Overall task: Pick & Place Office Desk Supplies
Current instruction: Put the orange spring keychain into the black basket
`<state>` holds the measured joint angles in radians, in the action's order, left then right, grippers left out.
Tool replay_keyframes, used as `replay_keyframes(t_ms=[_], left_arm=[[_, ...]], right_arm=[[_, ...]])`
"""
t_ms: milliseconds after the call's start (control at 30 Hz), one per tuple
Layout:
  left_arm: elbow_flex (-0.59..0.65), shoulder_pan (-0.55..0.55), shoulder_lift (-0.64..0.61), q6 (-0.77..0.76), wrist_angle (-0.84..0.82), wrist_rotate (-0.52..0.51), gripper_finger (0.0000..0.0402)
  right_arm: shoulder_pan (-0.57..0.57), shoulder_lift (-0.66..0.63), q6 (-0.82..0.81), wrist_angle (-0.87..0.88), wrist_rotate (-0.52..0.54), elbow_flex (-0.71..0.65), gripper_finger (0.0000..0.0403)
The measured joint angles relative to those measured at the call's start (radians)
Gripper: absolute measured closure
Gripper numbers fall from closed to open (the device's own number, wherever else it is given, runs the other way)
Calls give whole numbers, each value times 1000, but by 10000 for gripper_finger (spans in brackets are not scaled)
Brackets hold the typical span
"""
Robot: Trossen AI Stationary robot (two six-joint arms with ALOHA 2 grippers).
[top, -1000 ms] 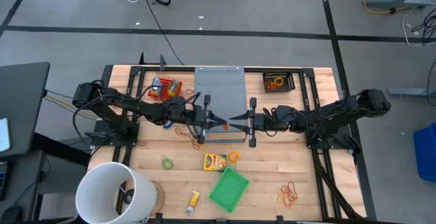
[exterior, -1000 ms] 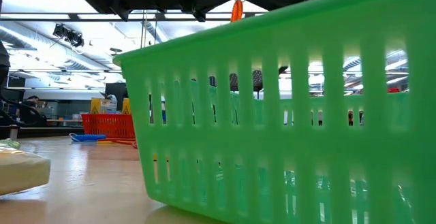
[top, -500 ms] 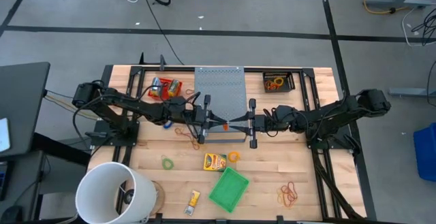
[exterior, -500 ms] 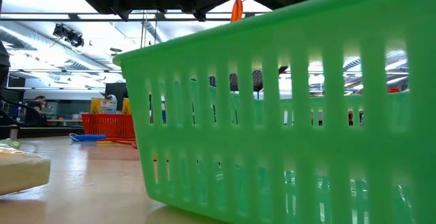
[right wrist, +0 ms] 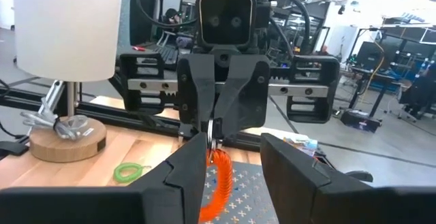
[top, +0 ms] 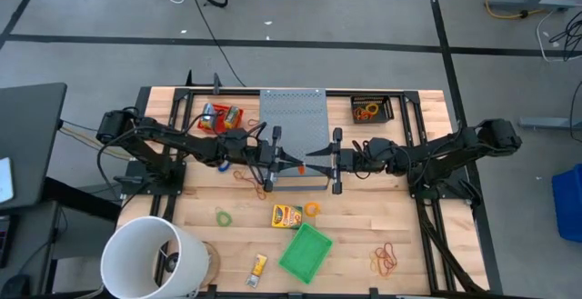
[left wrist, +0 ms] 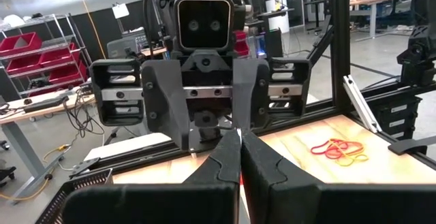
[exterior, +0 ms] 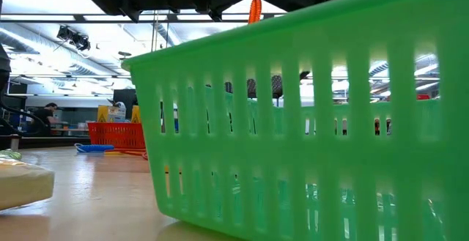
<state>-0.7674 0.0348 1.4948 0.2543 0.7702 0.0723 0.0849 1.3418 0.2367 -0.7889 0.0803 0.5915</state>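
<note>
The right tool (top: 320, 154) is now standing open, close to the left tool (top: 293, 162). The left tool is clamping the orange coiled cord (right wrist: 216, 176), dangling above the grey perforated box (top: 293, 117). The handover is looking unfinished, with placement still pending.

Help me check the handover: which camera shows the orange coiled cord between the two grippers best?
The right wrist view: the orange cord hangs from the left gripper, pinched at its top. The low view shows it only partly, behind the green basket. The high view gives a speck; the left wrist view hides it.
</note>
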Motion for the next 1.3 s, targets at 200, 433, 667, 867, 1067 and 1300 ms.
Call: replay_keyframes(t_ms=[200, 433, 667, 867, 1067, 1300], left_arm=[[0, -4, 0, 0, 1, 2, 400], [0, -4, 0, -3, 5, 10, 400], [1, -4, 0, -3, -24, 10, 400], [0, -3, -1, 1, -32, 18, 400], [0, -4, -1, -4, -39, 31, 400], [0, -4, 0, -13, -41, 42, 399]], right_arm=[[0, 12, -11, -15, -12, 0, 271], [0, 127, -7, -6, -14, 79, 294], [8, 161, 31, 119, -15, 156, 338], [27, 155, 32, 128, 5, 155, 343], [36, 155, 51, 142, 16, 155, 387], [41, 155, 54, 143, 22, 155, 392]])
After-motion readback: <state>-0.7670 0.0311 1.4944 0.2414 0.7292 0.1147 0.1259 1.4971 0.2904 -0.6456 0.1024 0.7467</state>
